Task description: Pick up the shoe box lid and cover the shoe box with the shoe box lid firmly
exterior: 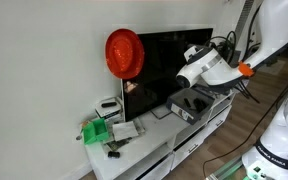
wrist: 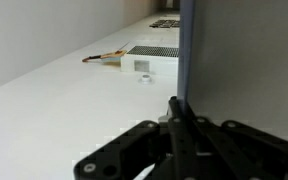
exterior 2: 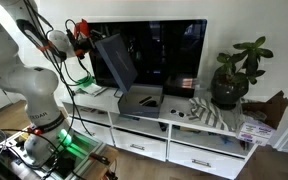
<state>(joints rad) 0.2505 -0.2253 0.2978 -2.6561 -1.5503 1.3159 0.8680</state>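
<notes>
My gripper (exterior 2: 87, 42) is shut on one edge of the shoe box lid (exterior 2: 115, 62). It holds the lid up in the air, tilted steeply, in front of the TV screen. In the wrist view the closed fingers (wrist: 180, 112) pinch the lid's edge, and the lid (wrist: 246, 60) fills the right side as a grey plane. The grey-blue shoe box (exterior 2: 141, 99) stands open on the white TV stand, below and just to the side of the lid. It also shows in an exterior view (exterior: 192, 103), under the arm and the gripper (exterior: 181, 79).
A black TV (exterior 2: 169, 50) stands behind the box, with a red hat (exterior: 125, 52) on its corner. A green object (exterior: 96, 131) and a small white device (exterior: 109, 104) sit on the stand's end. A potted plant (exterior 2: 234, 72) stands at the other end.
</notes>
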